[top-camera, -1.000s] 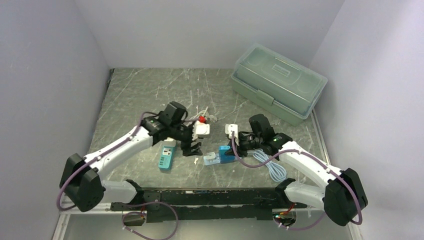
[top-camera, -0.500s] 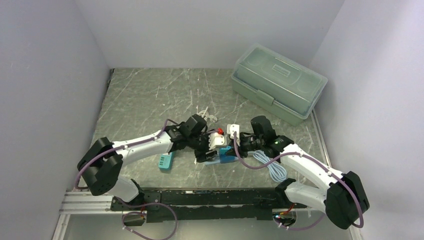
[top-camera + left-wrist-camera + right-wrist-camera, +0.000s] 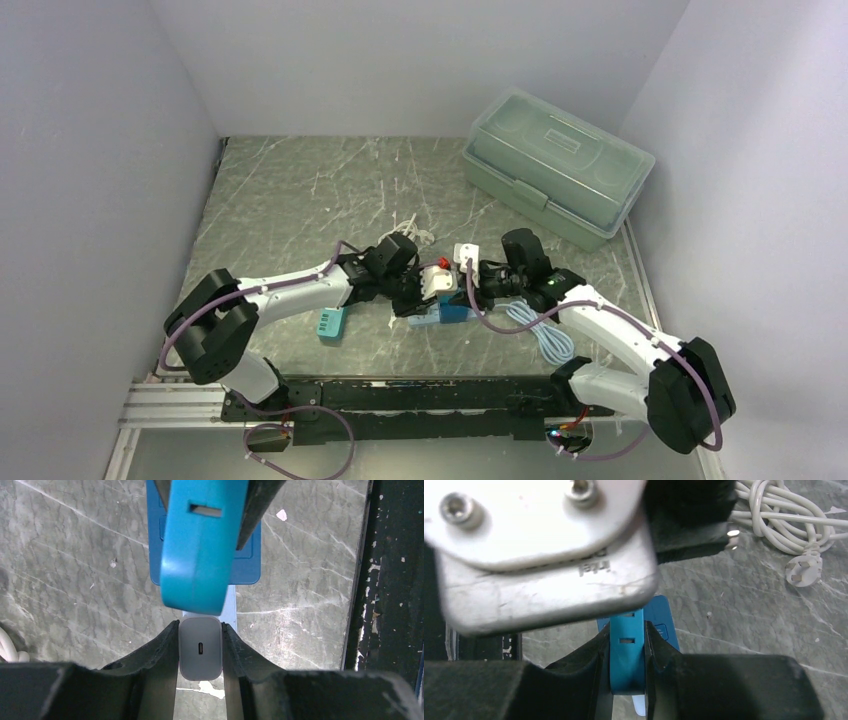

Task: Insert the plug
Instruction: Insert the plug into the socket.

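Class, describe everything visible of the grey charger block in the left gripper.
The grey charger block is a small slab with rounded corners, smooth and plastic-looking, with one oval port slot centred on the face toward the left wrist camera. The left gripper pinches it on both sides. A blue adapter sits just beyond its far end; whether they touch cannot be told.

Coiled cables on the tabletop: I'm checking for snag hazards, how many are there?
2. A white coiled cable lies mid-table, beyond both wrists; a pale blue coiled cable lies beside the right arm. More may hide under the arms.
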Tool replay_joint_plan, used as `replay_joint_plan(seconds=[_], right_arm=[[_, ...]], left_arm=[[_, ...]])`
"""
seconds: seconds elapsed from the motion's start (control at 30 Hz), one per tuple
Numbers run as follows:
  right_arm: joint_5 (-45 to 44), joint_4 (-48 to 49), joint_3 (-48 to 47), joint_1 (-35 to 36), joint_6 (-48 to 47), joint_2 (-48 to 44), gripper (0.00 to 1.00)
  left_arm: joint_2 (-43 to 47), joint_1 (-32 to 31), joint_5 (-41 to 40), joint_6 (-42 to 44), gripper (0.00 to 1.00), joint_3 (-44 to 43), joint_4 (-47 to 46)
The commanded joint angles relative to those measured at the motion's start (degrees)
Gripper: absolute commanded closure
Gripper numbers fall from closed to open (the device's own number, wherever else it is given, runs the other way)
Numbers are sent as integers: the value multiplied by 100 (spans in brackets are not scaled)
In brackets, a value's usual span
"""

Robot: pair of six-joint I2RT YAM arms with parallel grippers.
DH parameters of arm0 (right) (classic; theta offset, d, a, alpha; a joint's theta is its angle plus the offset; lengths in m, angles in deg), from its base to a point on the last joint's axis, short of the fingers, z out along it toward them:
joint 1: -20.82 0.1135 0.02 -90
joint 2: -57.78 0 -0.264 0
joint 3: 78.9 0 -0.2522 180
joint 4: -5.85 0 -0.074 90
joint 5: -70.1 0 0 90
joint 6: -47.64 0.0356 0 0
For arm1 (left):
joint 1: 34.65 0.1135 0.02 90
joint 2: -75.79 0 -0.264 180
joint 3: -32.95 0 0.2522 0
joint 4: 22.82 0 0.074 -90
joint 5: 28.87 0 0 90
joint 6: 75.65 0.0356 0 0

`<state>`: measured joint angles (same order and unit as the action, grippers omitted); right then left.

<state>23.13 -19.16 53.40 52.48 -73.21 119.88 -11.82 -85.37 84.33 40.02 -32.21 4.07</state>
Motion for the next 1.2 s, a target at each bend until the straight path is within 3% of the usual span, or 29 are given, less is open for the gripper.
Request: replay_joint_plan(seconds=[0.0,0.4,0.63,1.17], right_arm=[[179,-80,-234,-37,-33,283,100],[912,320,-293,-37,-91,763,100],[897,767,13,-29,202,475,100],[507,939,200,218,166,501,100]], left_arm=[[-86,11,-196,355,92,86,49],[82,615,-178,1202,94,313,1110],[253,704,-430,1506,95,450,1412],[173,741,-191,1153,95,242,1275]])
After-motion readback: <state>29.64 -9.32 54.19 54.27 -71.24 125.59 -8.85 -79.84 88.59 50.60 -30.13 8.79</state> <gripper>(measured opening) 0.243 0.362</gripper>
